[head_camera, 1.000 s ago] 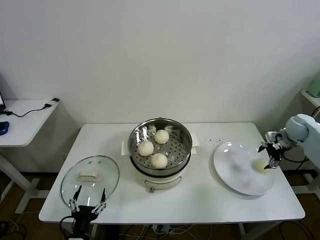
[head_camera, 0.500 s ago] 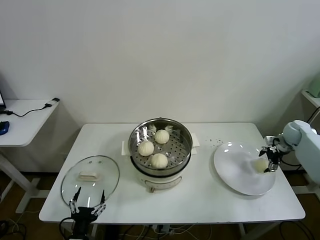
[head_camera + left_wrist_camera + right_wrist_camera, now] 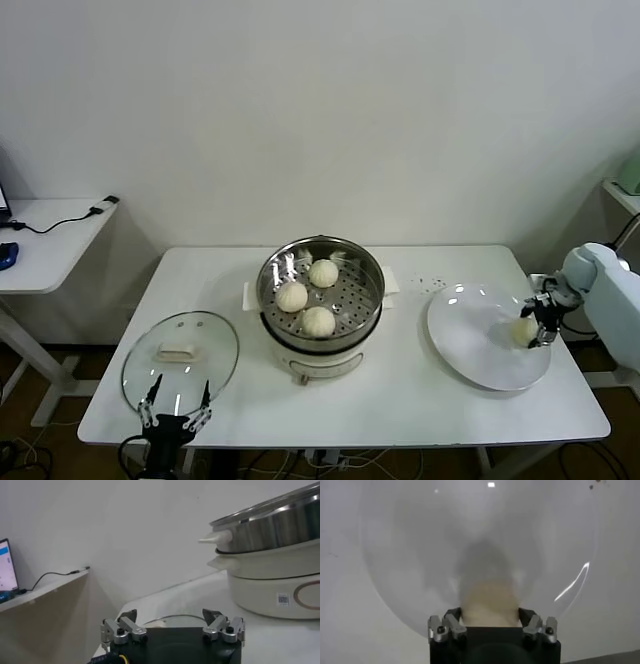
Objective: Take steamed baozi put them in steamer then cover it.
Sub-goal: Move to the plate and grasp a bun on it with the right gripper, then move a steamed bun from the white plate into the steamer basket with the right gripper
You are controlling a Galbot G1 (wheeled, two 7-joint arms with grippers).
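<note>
Right hand [image 3: 538,325] straddles baozi [image 3: 524,329].

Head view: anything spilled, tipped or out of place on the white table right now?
Just some small dark specks on the table by the plate's back-left edge. Three cream-white round buns sit in the shiny steel steamer basket, the clear glass lid lies flat at the table's left, and the right pincer is at the fourth bun on the flat white plate.

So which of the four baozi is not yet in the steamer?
The baozi on the white plate, between the right gripper's fingers. The other three lie inside the steamer.
</note>
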